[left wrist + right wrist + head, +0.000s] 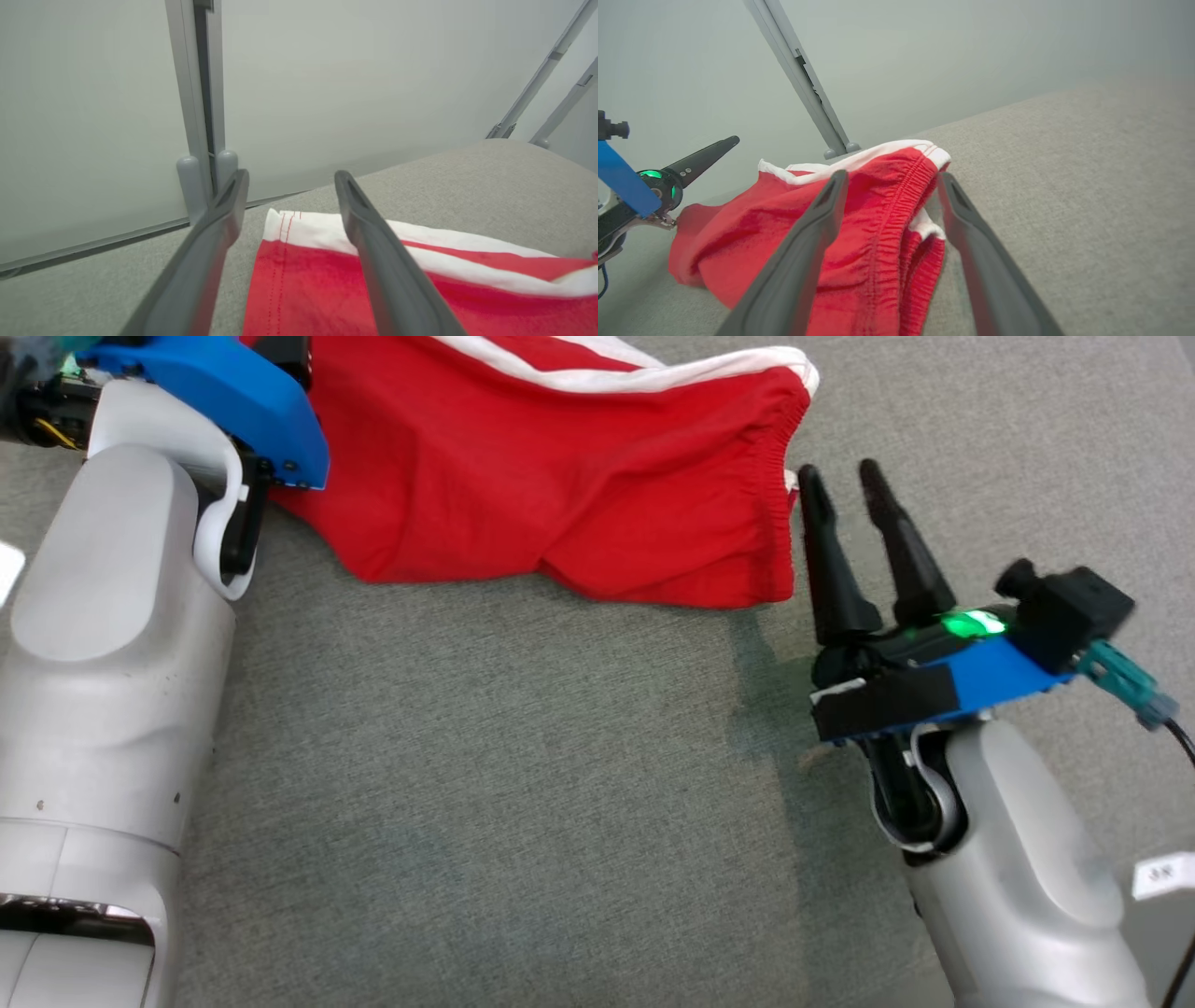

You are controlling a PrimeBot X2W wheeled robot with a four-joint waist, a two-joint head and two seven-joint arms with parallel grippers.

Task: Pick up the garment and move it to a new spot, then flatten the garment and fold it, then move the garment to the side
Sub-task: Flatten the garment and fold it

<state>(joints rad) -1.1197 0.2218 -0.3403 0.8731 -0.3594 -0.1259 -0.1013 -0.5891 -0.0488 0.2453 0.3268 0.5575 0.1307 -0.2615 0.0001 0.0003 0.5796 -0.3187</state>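
Red shorts [560, 476] with white side stripes lie crumpled on the grey fabric surface [513, 784], at the top middle of the head view. My right gripper [840, 473] is open, its tips just right of the elastic waistband [896, 200]; nothing is between the fingers. My left gripper [292, 177] is open as well, hovering over the stitched leg hem [280, 242] and the white stripe of the shorts [303, 289]. In the head view the left arm's blue mount [215, 392] covers the shorts' left end. One left finger [705, 156] pokes in beside the shorts in the right wrist view.
Pale wall panels with a grey post [201, 93] bound the far edge of the surface just behind the shorts. Two slanted struts [537, 79] stand at the far right. A white label [1162, 875] sits at the right edge. Bare grey fabric stretches in front of the shorts.
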